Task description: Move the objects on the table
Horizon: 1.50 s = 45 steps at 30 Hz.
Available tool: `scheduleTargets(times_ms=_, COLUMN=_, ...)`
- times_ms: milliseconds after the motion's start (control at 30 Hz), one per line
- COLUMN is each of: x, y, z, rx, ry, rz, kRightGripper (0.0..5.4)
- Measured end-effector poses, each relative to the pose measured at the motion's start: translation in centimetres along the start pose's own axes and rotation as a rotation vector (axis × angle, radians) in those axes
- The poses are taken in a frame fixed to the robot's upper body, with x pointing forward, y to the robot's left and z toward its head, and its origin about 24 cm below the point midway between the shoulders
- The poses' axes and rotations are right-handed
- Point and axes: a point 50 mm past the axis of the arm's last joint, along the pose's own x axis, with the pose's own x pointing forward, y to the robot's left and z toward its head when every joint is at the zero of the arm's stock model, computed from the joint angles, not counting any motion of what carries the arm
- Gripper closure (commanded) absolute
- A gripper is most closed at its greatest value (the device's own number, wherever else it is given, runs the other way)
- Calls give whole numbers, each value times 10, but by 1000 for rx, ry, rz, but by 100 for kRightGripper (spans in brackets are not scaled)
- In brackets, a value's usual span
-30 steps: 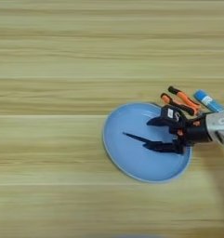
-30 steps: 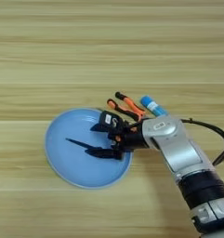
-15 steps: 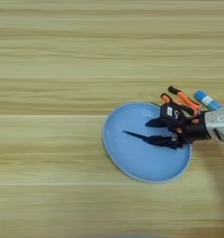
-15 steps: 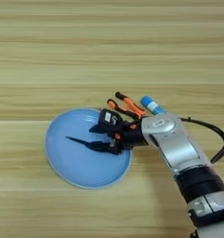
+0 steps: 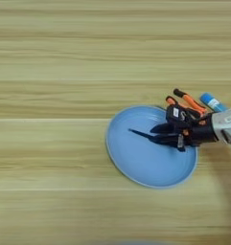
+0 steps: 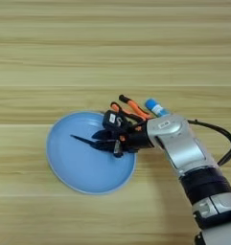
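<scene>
**Right gripper over the plate's right half, with a black stick at its jaws.**
The right gripper (image 6: 112, 139) hangs over the light-blue oval plate (image 5: 136, 162); a thin black pen-like stick (image 6: 83, 140) runs leftward from the jaws, its long axis nearly level, its tip over the plate's middle. Whether the jaws clamp it or merely lie beside it cannot be told. Behind the jaws, off the plate's far-right rim, lie a pair of orange-and-black pliers (image 5: 186, 100) and, further right, the small blue tube (image 6: 155, 107). Left and beyond, the wooden table (image 5: 50, 72) offers ample room.
</scene>
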Motion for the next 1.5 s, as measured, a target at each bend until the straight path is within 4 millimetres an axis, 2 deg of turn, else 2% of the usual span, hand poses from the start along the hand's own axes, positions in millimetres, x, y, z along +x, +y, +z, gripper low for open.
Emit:
scheduleTargets(times_ms=233, x=0, y=-1, z=-1, rx=20, ry=-2, rz=3, kRightGripper=508)
scheduleTargets(times_ms=1000, x=-6, y=-2, z=0, rx=92, ry=-19, rz=-18, kRightGripper=510)
scheduleTargets(times_ms=1133, x=-13, y=-3, z=-1, rx=121, ry=-27, rz=-43, kRightGripper=510)
scheduleTargets(times_ms=1300, x=-31, y=-7, z=-4, rx=158, ry=-14, rz=-104, kRightGripper=510)
scheduleTargets(times_ms=1500, x=-46, y=-14, z=5, rx=146, ry=-54, rz=-161, kRightGripper=511)
